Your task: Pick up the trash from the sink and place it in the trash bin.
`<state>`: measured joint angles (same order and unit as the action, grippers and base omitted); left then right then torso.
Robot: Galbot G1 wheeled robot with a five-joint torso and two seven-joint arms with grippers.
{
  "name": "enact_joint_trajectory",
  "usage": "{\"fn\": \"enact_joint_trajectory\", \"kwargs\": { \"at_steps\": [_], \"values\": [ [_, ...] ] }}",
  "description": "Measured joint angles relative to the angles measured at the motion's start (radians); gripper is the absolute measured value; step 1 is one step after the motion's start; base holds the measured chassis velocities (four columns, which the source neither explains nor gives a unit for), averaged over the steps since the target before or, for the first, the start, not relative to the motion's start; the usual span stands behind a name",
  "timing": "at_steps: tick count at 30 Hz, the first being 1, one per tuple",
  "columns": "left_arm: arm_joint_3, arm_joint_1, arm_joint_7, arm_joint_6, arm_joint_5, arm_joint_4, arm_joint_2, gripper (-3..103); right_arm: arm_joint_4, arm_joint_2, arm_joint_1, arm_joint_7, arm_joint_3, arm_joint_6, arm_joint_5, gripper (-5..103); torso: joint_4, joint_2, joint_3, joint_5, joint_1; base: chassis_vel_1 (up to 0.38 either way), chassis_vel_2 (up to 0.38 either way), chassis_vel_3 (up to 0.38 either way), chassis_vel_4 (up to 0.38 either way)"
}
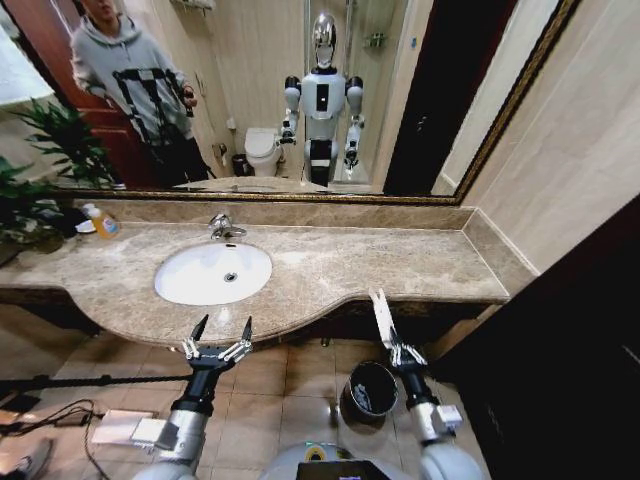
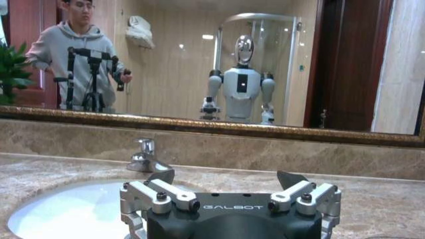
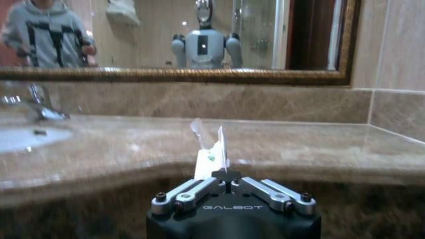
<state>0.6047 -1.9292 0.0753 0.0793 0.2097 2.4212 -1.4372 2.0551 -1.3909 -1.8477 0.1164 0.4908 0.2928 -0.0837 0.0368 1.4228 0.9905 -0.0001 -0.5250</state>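
The white oval sink (image 1: pixel 190 285) with its chrome faucet (image 1: pixel 222 228) is set in the beige marble counter. My left gripper (image 1: pixel 221 333) hovers open at the counter's front edge, just before the basin. In the left wrist view the left gripper (image 2: pixel 226 179) is spread wide, with the sink (image 2: pixel 59 214) just beyond it. My right gripper (image 1: pixel 396 350) is shut on a flat white elongated packet of trash (image 1: pixel 381 316) that sticks up from it, above the black trash bin (image 1: pixel 352 383) on the floor. The right wrist view shows the packet (image 3: pixel 212 152) clamped in the right gripper (image 3: pixel 226 174).
An orange-yellow bottle (image 1: pixel 103 222) and a green plant (image 1: pixel 40 170) stand at the counter's far left. A large mirror (image 1: pixel 300 90) backs the counter. A dark wall (image 1: pixel 570 360) closes in on the right. Cables and a white box (image 1: pixel 125 428) lie on the floor at the left.
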Motion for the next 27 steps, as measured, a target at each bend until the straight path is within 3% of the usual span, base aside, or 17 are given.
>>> {"fn": "enact_joint_trajectory", "kwargs": {
  "at_steps": [5, 10, 18, 21, 27],
  "values": [
    [0.000, 0.000, 0.000, 0.000, 0.000, 0.000, 0.000, 100, -0.083, -0.010, -0.008, 0.015, 0.000, 0.049, 0.009, 0, 0.0000, 0.000, 0.000, 0.0000, 0.000, 0.000, 0.000, 0.000, 0.000],
    [0.000, 0.000, 0.000, 0.000, 0.000, 0.000, 0.000, 100, -0.188, -0.013, 0.013, 0.015, -0.013, 0.049, -0.010, 0, -0.0001, 0.000, 0.000, 0.0002, 0.000, 0.000, 0.000, 0.000, 0.000],
    [0.000, 0.000, 0.000, 0.000, 0.000, 0.000, 0.000, 100, -0.434, 0.002, 0.140, 0.029, -0.041, -0.070, 0.001, 0, 0.0000, 0.000, 0.000, 0.0001, 0.000, 0.000, 0.000, 0.000, 0.000],
    [0.000, 0.000, 0.000, 0.000, 0.000, 0.000, 0.000, 100, -0.600, 0.005, 0.260, -0.022, -0.047, -0.132, 0.017, 0, 0.0001, 0.000, 0.000, 0.0004, 0.000, 0.000, 0.000, 0.000, 0.000],
    [0.000, 0.000, 0.000, 0.000, 0.000, 0.000, 0.000, 100, -0.798, 0.006, 0.389, -0.069, -0.062, -0.180, 0.025, 0, 0.0000, 0.000, 0.000, 0.0002, 0.000, 0.000, 0.000, 0.000, 0.000]
  ]
}}
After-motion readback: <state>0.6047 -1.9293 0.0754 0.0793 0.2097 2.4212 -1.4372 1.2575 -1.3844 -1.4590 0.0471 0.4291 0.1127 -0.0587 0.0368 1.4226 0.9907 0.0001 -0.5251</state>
